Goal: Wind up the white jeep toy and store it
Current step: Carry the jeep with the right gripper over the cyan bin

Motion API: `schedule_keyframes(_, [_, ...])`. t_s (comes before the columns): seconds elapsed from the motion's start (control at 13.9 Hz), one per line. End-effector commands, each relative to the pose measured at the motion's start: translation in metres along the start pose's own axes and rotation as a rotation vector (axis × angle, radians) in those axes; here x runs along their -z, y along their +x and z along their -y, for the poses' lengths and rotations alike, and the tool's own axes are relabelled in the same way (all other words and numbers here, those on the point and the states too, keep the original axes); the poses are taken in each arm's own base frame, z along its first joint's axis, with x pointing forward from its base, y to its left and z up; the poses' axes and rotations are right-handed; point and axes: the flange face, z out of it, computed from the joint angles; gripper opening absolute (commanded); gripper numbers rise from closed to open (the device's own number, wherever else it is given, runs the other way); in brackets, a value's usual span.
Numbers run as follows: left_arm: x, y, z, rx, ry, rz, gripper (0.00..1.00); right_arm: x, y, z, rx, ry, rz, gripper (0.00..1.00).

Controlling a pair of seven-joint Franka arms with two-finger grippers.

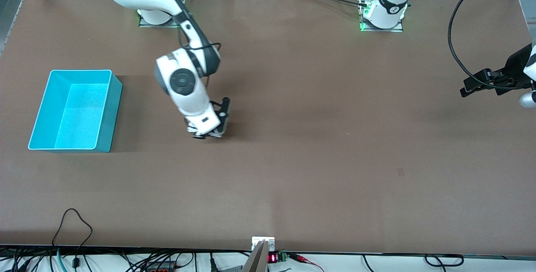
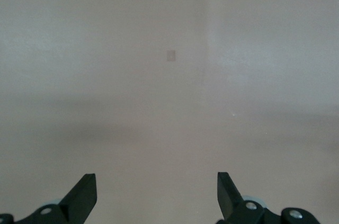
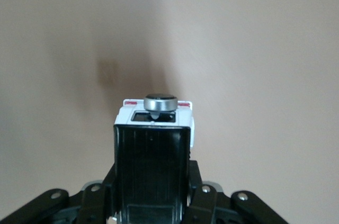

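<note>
The white jeep toy (image 3: 154, 123), with a black roof and a round spare wheel on its end, sits between the fingers of my right gripper (image 3: 152, 181), which is shut on its sides. In the front view the right gripper (image 1: 209, 131) is low over the brown table, toward the right arm's end beside the cyan bin (image 1: 109, 112), and the hand hides the jeep. My left gripper (image 1: 471, 87) waits over the left arm's end of the table. In the left wrist view it (image 2: 156, 179) is open and empty above bare table.
The cyan bin is open-topped and empty, standing toward the right arm's end. Cables (image 1: 73, 226) and a small clamp (image 1: 263, 247) lie along the table edge nearest the front camera.
</note>
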Motion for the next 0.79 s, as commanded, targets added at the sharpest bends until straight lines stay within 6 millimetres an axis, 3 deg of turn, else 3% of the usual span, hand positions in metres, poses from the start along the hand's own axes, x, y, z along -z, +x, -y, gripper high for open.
schedule_keyframes(0.0, [0.003,-0.002,0.002,-0.005,0.012,-0.013,1.00,0.047,-0.081,-0.025,-0.133,0.000,0.000,0.00])
schedule_keyframes(0.29, [0.003,-0.002,0.002,-0.005,0.012,-0.013,1.00,0.091,-0.200,-0.063,-0.362,0.006,0.017,0.00])
schedule_keyframes(0.58, [0.004,-0.003,-0.002,-0.010,0.004,-0.016,1.00,0.092,-0.295,-0.078,-0.627,0.030,0.038,0.00])
schedule_keyframes(0.72, [0.004,-0.003,-0.002,-0.010,0.002,-0.015,1.00,0.082,-0.333,-0.071,-0.802,0.050,0.058,0.00])
